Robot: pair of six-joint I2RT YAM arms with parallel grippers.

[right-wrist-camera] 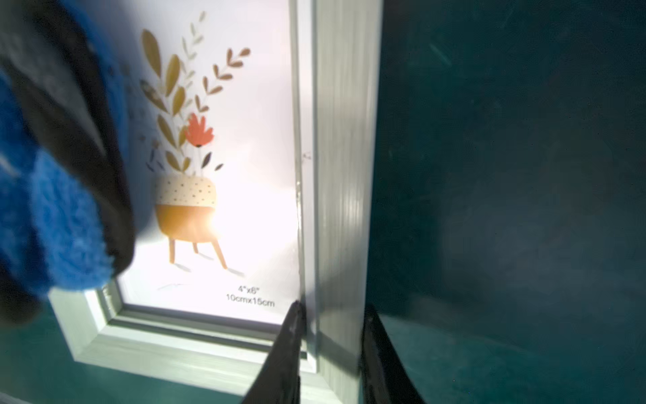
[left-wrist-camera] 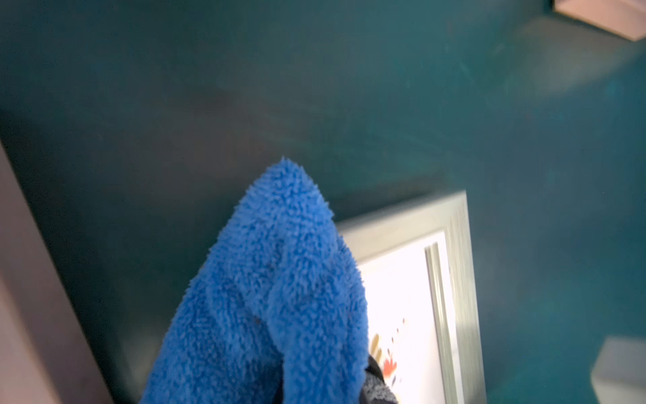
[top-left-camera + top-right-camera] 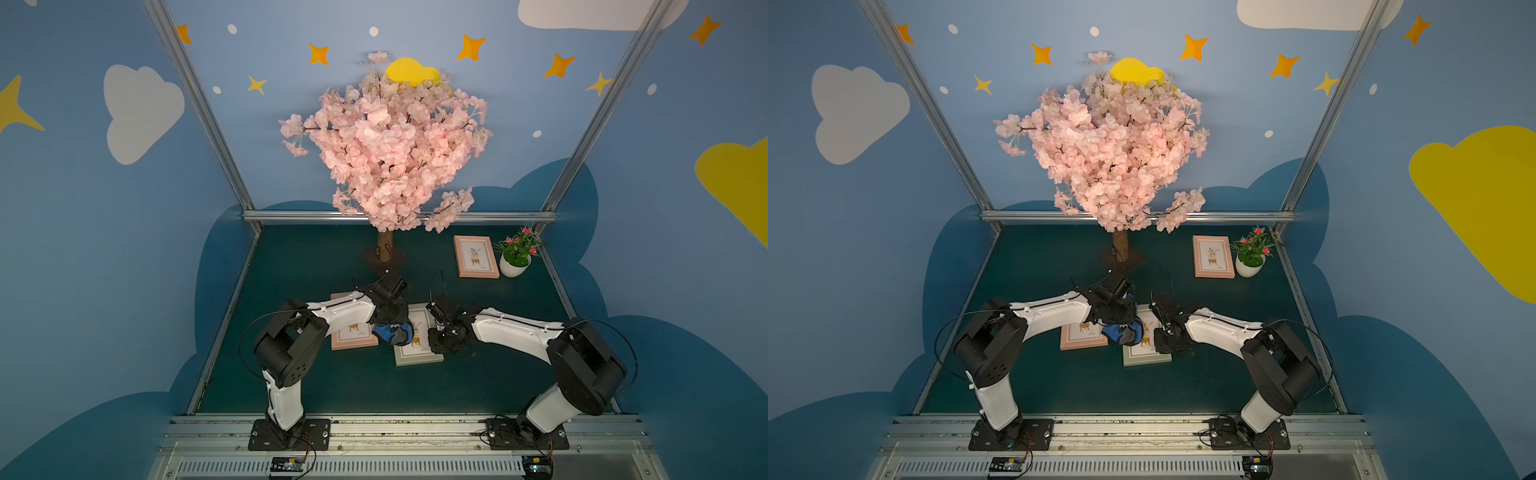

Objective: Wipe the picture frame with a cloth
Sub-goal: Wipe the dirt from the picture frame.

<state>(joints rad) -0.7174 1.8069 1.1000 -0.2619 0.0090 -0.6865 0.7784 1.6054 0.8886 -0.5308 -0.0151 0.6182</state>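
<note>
Across the whole booth floor we see a dark green tabletop (image 3: 332,386), and at its far middle a pink blossom tree (image 3: 386,145) rises on a brown trunk. Next in size are the left arm (image 3: 345,311) and the right arm (image 3: 515,328), which reach inward from the near rail until their wrists almost meet at the centre.

Between those wrists the picture frame (image 3: 415,357), pale grey-green, lies flat, and its print of a potted plant on legs faces up. Just left of it, partly under the left arm, lies the near pink frame (image 3: 353,338). The far pink frame (image 3: 476,256) lies well apart at the far right, just beside a potted plant (image 3: 515,255) in a white pot.

The cloth (image 3: 392,332) is bunched into a blue wad with dark grey folds over the left side of the picture frame. Whether it presses on the glass we cannot tell. The left claw (image 3: 392,322) is buried in that wad and clamped tight on it.

In the right wrist view, the right claw (image 1: 335,353) stands narrow. Its black fingers (image 1: 290,349) straddle and grip the frame's right rail close to the near corner.
</note>
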